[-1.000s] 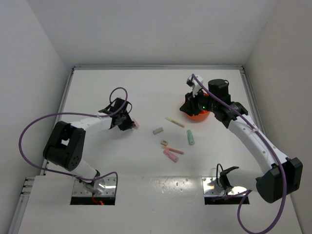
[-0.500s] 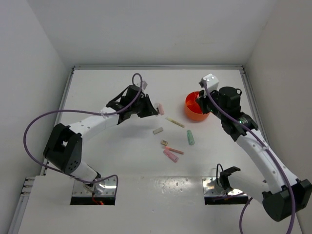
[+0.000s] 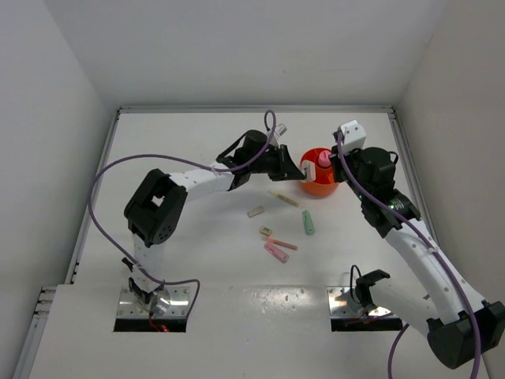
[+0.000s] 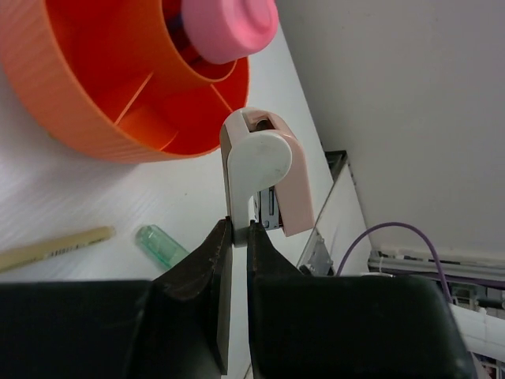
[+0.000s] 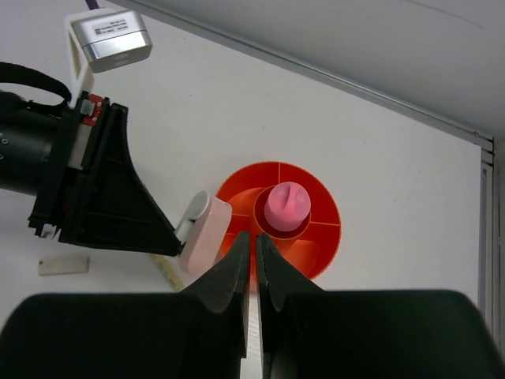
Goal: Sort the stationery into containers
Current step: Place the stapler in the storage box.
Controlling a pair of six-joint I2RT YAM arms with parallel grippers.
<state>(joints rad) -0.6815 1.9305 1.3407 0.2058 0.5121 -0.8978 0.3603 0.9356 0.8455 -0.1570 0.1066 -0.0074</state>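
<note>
Swing still under way: my left gripper (image 4: 239, 233), out over the left half of the bench (image 3: 221, 260) a second ago, now is just beside the orange bowl (image 4: 71, 110), clamped on the white-pink block (image 4: 260, 170), which sits at the rim and not yet over a compartment. My right gripper (image 5: 252, 241) has backed off, fingers closed on nothing, and the chunky pink tube (image 5: 286, 203) stands in the centre cup. One sorted, one arriving; the mint pen (image 3: 308, 223) and yellow stick (image 3: 282, 197) wait.
</note>
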